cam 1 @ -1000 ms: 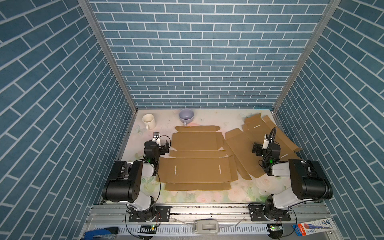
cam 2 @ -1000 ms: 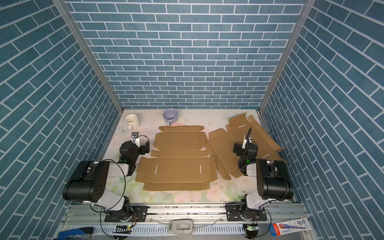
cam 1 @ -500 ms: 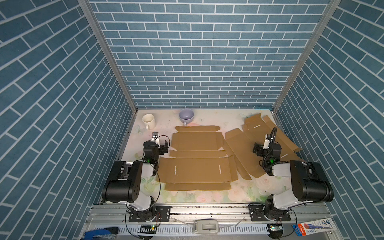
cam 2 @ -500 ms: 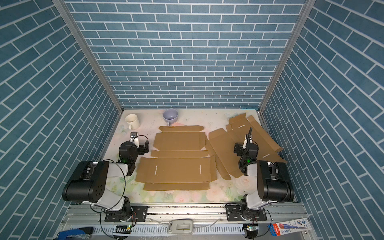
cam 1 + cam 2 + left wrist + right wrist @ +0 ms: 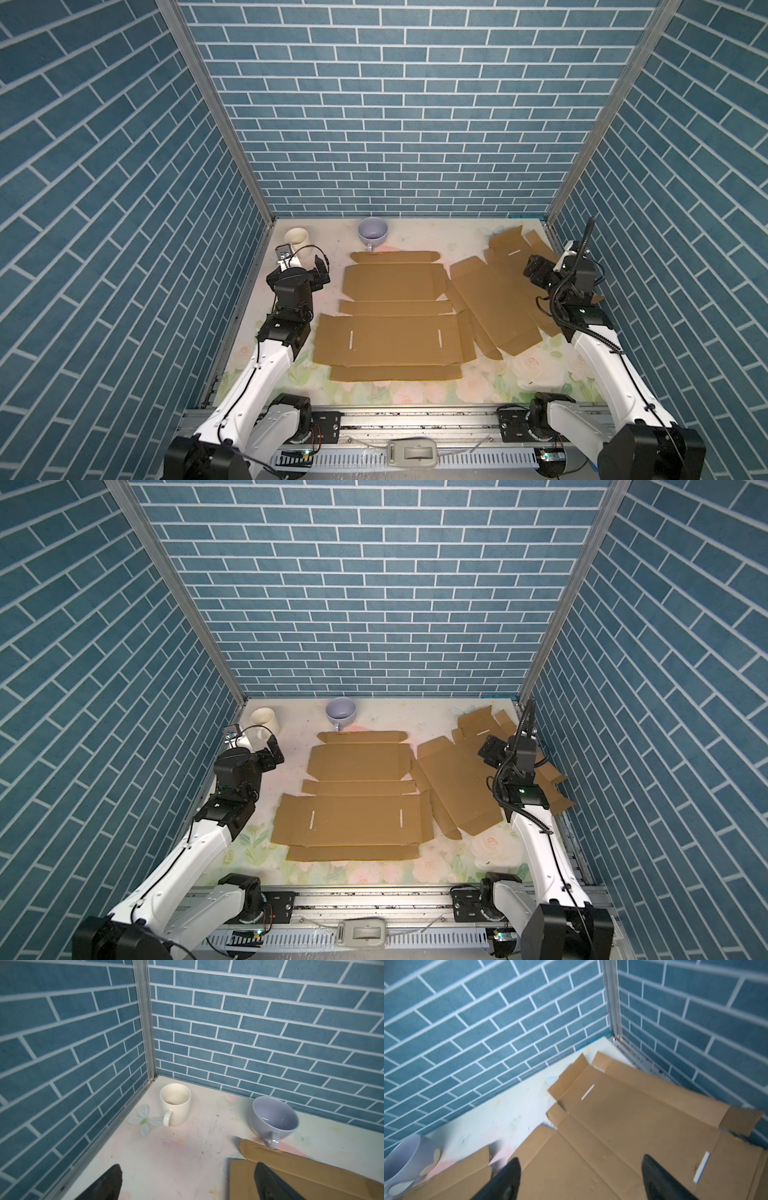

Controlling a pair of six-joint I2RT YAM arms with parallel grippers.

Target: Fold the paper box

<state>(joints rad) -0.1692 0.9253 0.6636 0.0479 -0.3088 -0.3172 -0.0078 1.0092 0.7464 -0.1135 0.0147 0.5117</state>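
Both top views: brown paper box (image 5: 386, 340) lies flat, fully unfolded.

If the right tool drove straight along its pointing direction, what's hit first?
Likely the flat cardboard sheet just below the right tool; nothing else shows between them, though depth is unclear.

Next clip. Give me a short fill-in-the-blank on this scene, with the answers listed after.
1. The middle box blank lies ____ on the table, unfolded.
2. The cream mug stands in the back ____ corner of the table.
3. The left gripper and the right gripper are both ____, holding nothing.

Missing words: flat; left; open.
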